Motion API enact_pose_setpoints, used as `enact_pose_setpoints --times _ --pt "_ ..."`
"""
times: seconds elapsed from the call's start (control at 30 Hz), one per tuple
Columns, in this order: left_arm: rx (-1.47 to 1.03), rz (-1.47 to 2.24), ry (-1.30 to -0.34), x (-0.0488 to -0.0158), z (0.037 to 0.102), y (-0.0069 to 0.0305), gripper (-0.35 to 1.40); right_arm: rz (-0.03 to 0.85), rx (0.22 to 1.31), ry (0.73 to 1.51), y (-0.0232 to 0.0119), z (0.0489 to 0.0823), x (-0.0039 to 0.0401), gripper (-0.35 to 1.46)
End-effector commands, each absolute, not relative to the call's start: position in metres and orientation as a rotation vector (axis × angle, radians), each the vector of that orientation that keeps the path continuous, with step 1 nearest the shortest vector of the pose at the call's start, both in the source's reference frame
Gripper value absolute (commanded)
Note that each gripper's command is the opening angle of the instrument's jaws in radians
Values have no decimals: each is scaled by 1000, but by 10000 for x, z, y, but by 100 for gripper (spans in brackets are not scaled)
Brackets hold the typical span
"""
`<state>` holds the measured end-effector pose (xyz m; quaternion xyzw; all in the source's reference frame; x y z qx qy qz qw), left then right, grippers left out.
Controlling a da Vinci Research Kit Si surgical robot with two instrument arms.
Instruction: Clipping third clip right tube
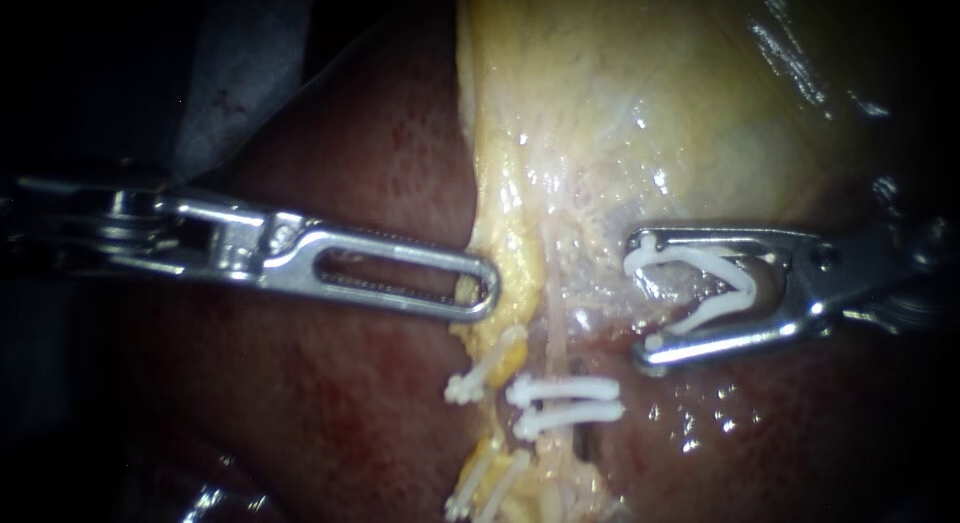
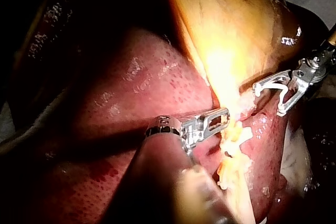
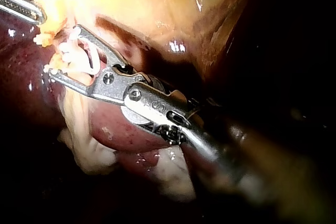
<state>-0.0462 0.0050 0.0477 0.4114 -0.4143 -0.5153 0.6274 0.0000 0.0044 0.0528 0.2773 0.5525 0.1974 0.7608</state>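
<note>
— Where the light falls, we see the liver (image 1: 330,413) taking up most of the field, dark red and wet.

— And the gallbladder (image 1: 650,93) lies above it, pale yellow, narrowing down towards the tubes.

— Our left tool (image 1: 485,288) comes in level across the liver. Its slotted jaws lie together on the yellow tissue (image 1: 505,243) at the gallbladder's edge. Some of it shows through the slot, so we read it as pinched.

— Our right tool (image 1: 640,301) reaches in from the other side. Its jaws stand wide apart, each pressing on one arm of the loaded clip (image 1: 738,291), which is held open with its mouth towards the tubes.

— Where is the right tube (image 1: 552,323)?

— It is the thin pale strand running down between the two tool tips. The loaded clip sits just beside it, not around it.

— Further down we count an upper clip (image 1: 560,389) and a lower clip (image 1: 570,414), both white and closed across that tube, close together.

— The left tube (image 1: 500,358), which is yellower, runs just beside it, below the left tool's tip.
</note>
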Motion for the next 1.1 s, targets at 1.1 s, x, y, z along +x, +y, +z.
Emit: enact_pose_setpoints --times 1.1 --pt "962 -1182 -949 -414 437 55 -35 497 737 1173 -7 579 55 58"
